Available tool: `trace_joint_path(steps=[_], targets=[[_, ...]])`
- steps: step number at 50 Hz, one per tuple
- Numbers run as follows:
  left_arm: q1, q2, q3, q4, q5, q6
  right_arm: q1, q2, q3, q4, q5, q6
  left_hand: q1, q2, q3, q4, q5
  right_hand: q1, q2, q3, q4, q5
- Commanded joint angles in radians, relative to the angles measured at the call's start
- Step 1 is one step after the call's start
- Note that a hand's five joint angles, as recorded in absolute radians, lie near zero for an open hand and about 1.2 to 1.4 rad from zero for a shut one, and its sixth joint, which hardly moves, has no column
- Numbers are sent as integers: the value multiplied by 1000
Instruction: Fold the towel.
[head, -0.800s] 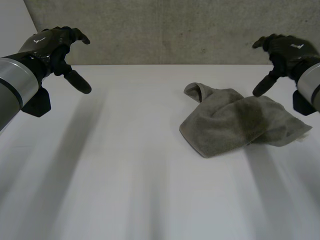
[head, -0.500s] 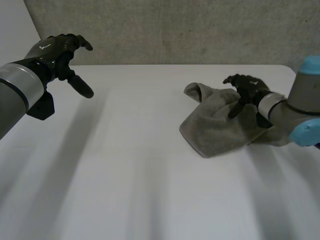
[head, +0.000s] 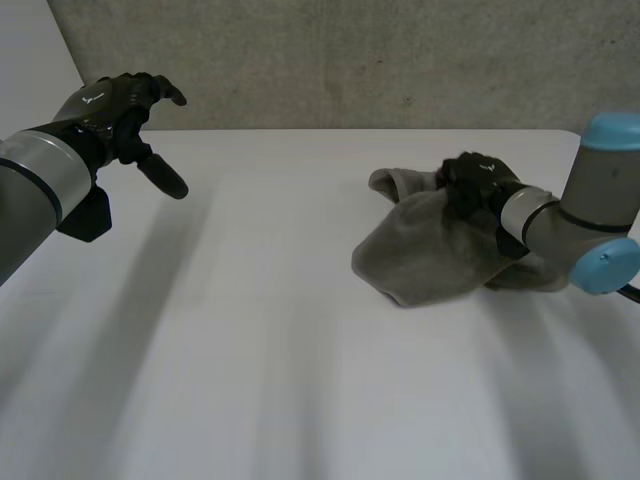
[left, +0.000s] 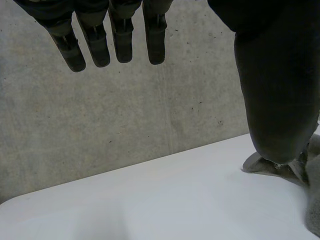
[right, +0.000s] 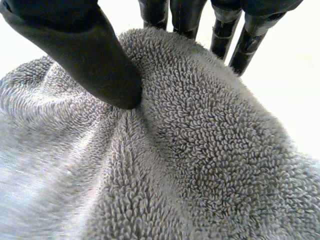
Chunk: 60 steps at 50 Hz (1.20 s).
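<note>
Right wrist view — right robot hand (right: 95, 62) pinches the grey towel (right: 200, 165).

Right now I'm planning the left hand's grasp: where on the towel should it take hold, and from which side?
Probably the curled-up corner of the towel, approached from the robot's left: it loops clear of the table, faces the open left hand, and the right hand pinches the ridge beside it.

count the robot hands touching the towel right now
1. The right hand is at the towel's far side, thumb and fingers pinching a ridge of cloth. The left hand hangs open over the bare table, well apart from the towel.
</note>
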Motion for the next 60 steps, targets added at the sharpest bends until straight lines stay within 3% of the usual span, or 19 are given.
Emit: trace_joint_path(steps=[1, 5, 11, 12, 13, 14, 15, 21, 23, 29, 37, 42, 46, 51, 52, 53, 54, 55, 60], targets=[[-2, 5, 0, 0, 2, -1, 83, -329, 290, -54, -45, 4, -74, -66, -52, -59, -36, 99, 122, -44, -76, 92], [-4, 7, -2, 0, 5, -1, 156, -411, 434, -120, -64, 3, -74, -66, -52, -59, -36, 99, 122, -44, -76, 92], [-16, 7, -9, 1, 6, -1, 317, -356, 480, -103, -136, -16, -74, -66, -52, -59, -36, 73, 97, -44, -76, 67], [-19, 7, -14, 1, 8, 1, 334, -339, 477, -76, -158, -29, -74, -66, -52, -59, -36, -584, -560, -44, -76, -590], [-19, 7, -14, 1, 8, 1, 334, -339, 477, -75, -158, -30, -74, -66, -52, -59, -36, -590, -567, -44, -76, -596], [-22, 8, -20, 1, 11, 1, 331, -335, 476, -48, -163, -45, -74, -66, -52, -59, -36, -1058, -1035, -44, -76, -1064], [-22, 8, -20, 1, 11, 1, 322, -339, 470, -17, -160, -68, -74, -66, -52, -59, -36, -1123, -1099, -44, -76, -1129], [-85, 7, -97, 12, 54, 9, 261, -390, 488, 21, -103, -122, -71, -63, -52, -59, -34, -1123, -1099, -44, -76, -1129], [-111, -2, -150, 46, 104, 10, 189, -429, 532, 26, -62, -123, -74, -66, -52, -59, -36, -1123, -1099, -44, -76, -1129], [-125, -33, -224, 115, 167, 30, 121, -506, 640, 15, -51, -134, -74, -66, -52, -59, -36, -1123, -1099, -44, -76, -1129], [-170, -156, -241, 127, 236, 167, 86, -591, 833, -41, -40, -229, -74, -66, -52, -59, -36, -1123, -1099, -44, -76, -1129], [-183, -244, -229, 126, 256, 283, 80, -578, 878, -52, -38, -269, -77, -69, -52, -59, -39, -1123, -1099, -44, -76, -1129], [-211, -289, -203, 126, 258, 312, 80, -523, 876, -57, -38, -275, -77, -69, -52, -59, -39, -1123, -1099, -44, -76, -1129], [-246, -326, -172, 83, 258, 340, 91, -428, 850, -57, -41, -278, 132, 139, -52, -59, 169, -1123, -1099, -44, -76, -1129], [-248, -329, -166, 51, 261, 352, 91, -416, 843, -57, -51, -278, 367, 375, -52, -59, 404, -831, -808, -44, -76, -838], [-248, -329, -166, 51, 261, 352, 91, -414, 836, -60, -55, -275, 370, 377, -52, -59, 407, -378, -354, -44, -76, -384], [-248, -329, -161, 19, 264, 364, 91, -414, 836, -60, -55, -275, 756, 764, -52, -59, 793, -373, -349, -44, -76, -379], [-248, -326, -157, -7, 264, 372, 91, -416, 829, -61, -61, -277, 1071, 1079, -52, -59, 1108, 60, 84, -44, -76, 54], [-233, -306, -137, -38, 247, 361, 88, -434, 752, -58, -80, -273, 1118, 1125, -52, -59, 1155, 99, 122, -44, -76, 92]])
